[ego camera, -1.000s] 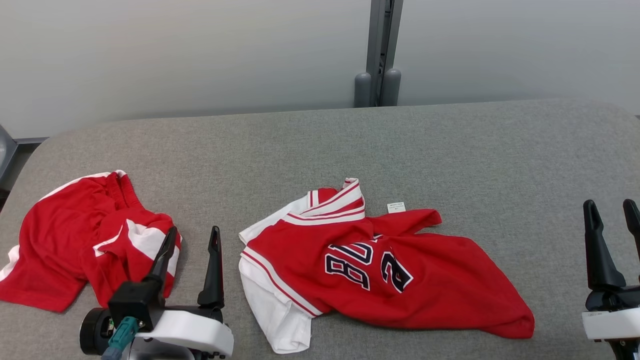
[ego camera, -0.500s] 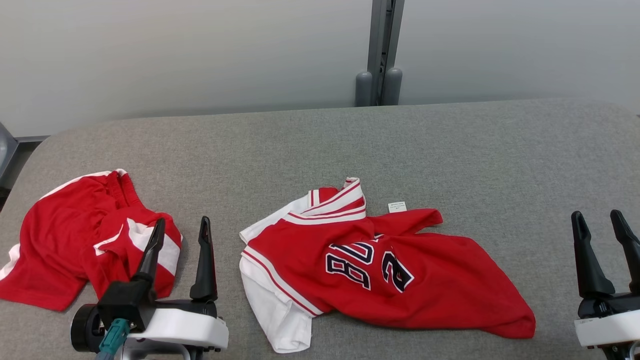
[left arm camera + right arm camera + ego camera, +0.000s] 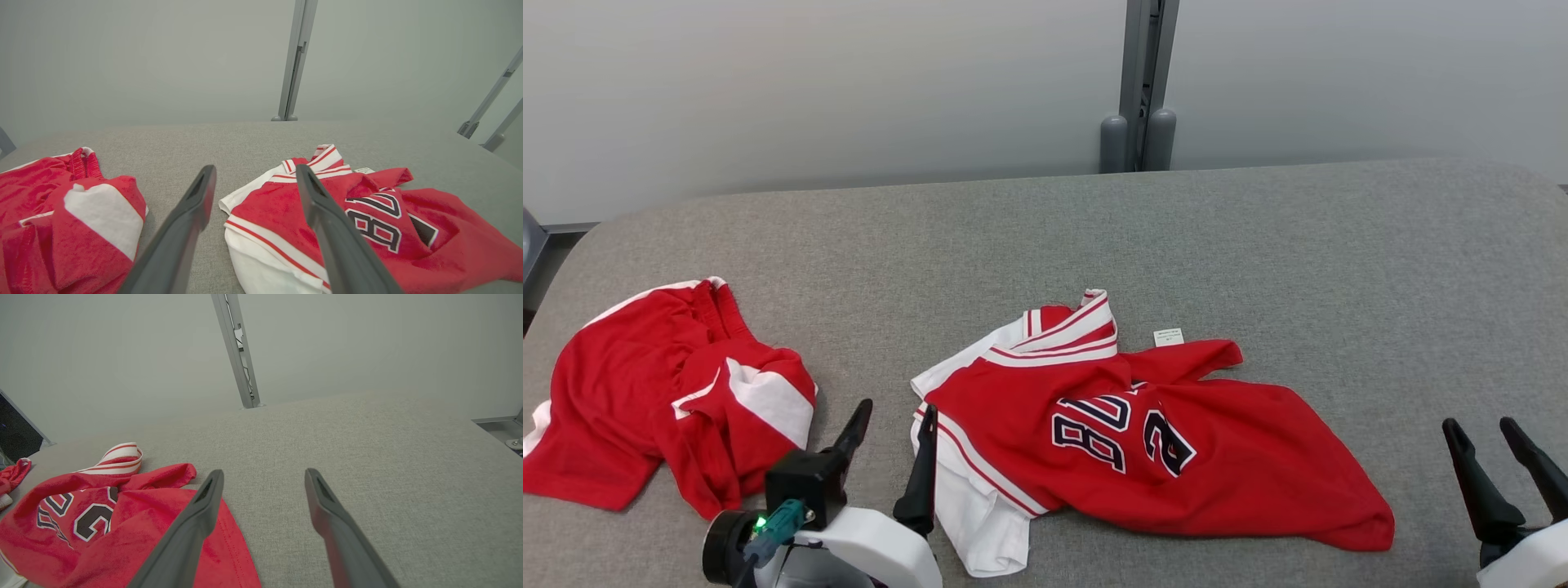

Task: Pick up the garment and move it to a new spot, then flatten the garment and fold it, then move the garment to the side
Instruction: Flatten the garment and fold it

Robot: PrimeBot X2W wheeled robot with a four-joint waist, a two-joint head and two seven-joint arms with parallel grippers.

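Observation:
A crumpled red and white jersey with dark numbers lies at the middle of the grey table; it also shows in the left wrist view and the right wrist view. My left gripper is open at the jersey's left edge, its right finger over the white sleeve, with nothing between the fingers. My right gripper stands open over bare table to the right of the jersey's hem. It holds nothing.
A second red and white garment lies bunched at the table's left end, just left of my left gripper. A grey post stands behind the table's far edge. Bare padded surface stretches across the back and right.
My left gripper has moved right, from beside the left-hand garment to the jersey's left edge. My right gripper has slid lower and slightly left in the head view. Both garments lie unchanged.

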